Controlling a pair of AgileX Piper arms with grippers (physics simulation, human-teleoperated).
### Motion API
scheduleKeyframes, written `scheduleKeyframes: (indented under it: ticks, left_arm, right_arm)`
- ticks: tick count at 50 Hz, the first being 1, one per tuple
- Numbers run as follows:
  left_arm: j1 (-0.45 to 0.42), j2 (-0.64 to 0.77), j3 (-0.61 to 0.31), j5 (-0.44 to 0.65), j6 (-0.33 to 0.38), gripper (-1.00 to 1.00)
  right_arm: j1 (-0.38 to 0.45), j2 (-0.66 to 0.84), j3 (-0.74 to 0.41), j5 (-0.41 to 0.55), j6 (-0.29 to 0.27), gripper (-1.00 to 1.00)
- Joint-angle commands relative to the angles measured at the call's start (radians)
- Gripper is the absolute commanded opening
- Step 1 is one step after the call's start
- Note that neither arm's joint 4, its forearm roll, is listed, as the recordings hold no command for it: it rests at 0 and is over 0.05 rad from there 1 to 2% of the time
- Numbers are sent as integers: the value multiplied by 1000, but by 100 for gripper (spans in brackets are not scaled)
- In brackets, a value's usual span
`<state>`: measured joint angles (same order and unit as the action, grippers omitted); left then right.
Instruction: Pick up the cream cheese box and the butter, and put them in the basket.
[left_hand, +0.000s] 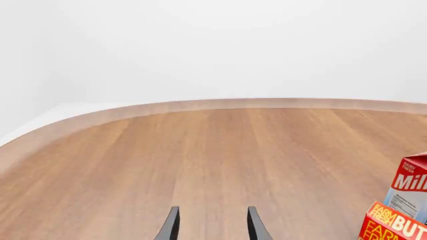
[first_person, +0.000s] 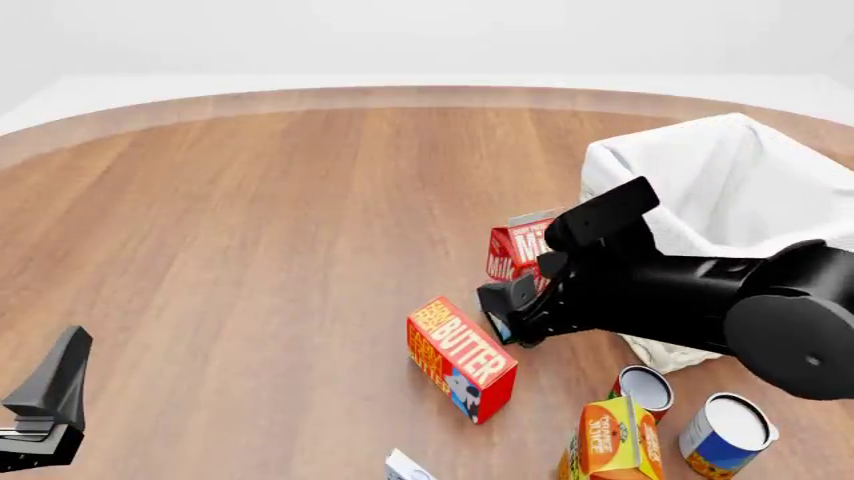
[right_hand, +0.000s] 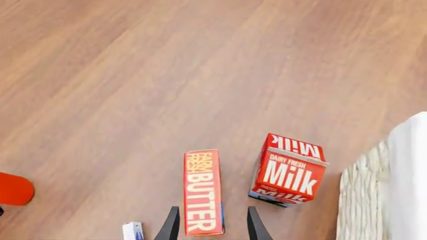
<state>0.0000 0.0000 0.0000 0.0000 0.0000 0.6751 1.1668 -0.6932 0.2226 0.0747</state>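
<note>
Butter (first_person: 461, 358), a red-orange rectangular carton lettered "BUTTER", lies on the wood-grain table (first_person: 267, 220) just left of the wicker basket (first_person: 721, 190), beneath the right gripper's (right_hand: 211, 224) parted fingers; left gripper (left_hand: 211, 224) likewise apart.

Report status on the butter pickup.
Right tool open, poised over the butter. Left tool open, idle. Milk carton stands beside the butter, basket behind it. Nothing gripped yet.
</note>
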Motion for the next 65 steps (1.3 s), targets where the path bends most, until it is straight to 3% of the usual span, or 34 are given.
scheduleKeyframes:
  ticks: [1,6,16,33,42,65]
  left_arm:
    - [0,0,0,0,0,100]
    - [0,0,0,0,0,100]
    - [0,0,0,0,0,100]
    - [0,0,0,0,0,100]
    - [0,0,0,0,0,100]
    - [0,0,0,0,0,100]
  right_arm:
    - [11,55,-7,-13,1,100]
    - [18,86,-30,6,-10,100]
    - [62,140,-109,99,46,100]
    - [39,158,-99,110,18,100]
    - [10,142,-82,117,-24,100]
    - [54,240,-39,-2,24,100]
